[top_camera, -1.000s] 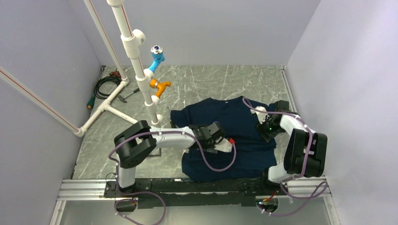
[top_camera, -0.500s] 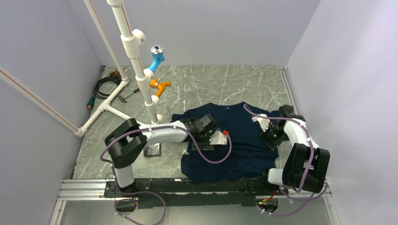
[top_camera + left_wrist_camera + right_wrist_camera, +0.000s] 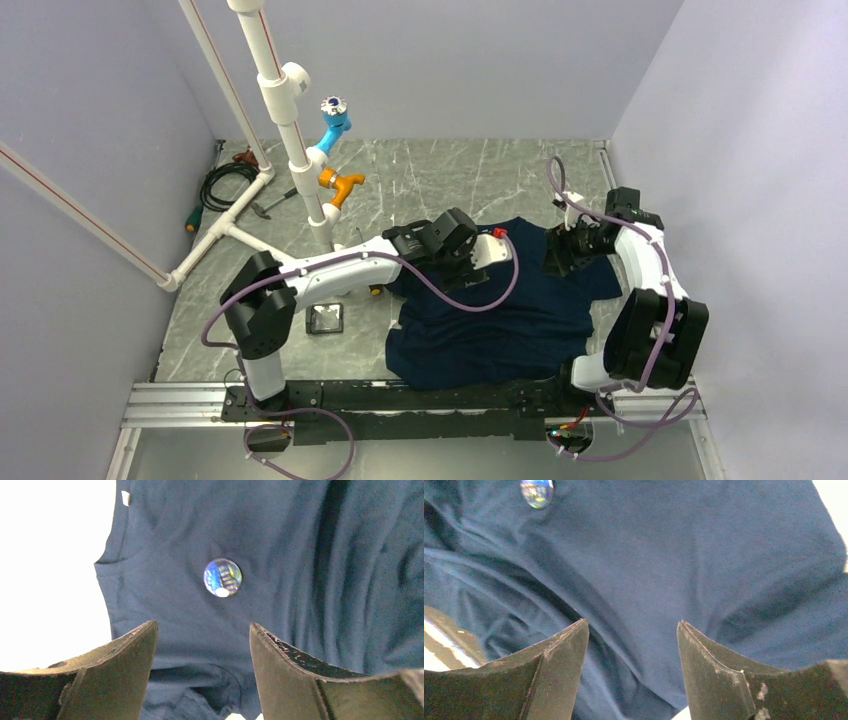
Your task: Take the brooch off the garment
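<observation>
Left claw [image 3: 202, 624] and right claw [image 3: 632, 622] spread, empty; closing on brooch [image 3: 222, 577] may bunch T-shirt [image 3: 310, 555] cloth too.

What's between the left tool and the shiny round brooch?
Nothing but bare navy garment cloth lies between left tool and brooch, shown by left wrist view.

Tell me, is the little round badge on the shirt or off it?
On. The brooch sits flat against the garment, and the open left gripper is not touching it.
</observation>
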Available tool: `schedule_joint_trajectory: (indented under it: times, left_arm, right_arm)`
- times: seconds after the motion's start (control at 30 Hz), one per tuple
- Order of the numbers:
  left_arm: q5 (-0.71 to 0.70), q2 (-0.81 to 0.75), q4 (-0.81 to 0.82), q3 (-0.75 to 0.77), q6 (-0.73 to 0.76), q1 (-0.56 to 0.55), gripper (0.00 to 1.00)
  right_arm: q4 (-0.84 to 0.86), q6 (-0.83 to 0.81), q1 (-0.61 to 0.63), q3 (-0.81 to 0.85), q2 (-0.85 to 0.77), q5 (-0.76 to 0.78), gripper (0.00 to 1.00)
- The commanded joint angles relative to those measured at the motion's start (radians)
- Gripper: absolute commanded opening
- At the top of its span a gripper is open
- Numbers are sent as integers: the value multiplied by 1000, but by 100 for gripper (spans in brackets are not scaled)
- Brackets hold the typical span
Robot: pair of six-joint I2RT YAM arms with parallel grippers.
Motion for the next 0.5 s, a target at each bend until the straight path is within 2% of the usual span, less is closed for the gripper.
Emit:
schedule_joint_trajectory:
  times: [0.0,0.27,0.47]
  left_arm:
    - [-50,59,28,56,-75,-2,72]
    - [24,117,88,28,-163,62,59]
    - [71,166,117,12,-191,101,46]
  right_arm:
    - [47,137,0,25,72,-197,68]
    - [143,295,53,15,191,-342,54]
    - [257,419,145,-14,231,-359,52]
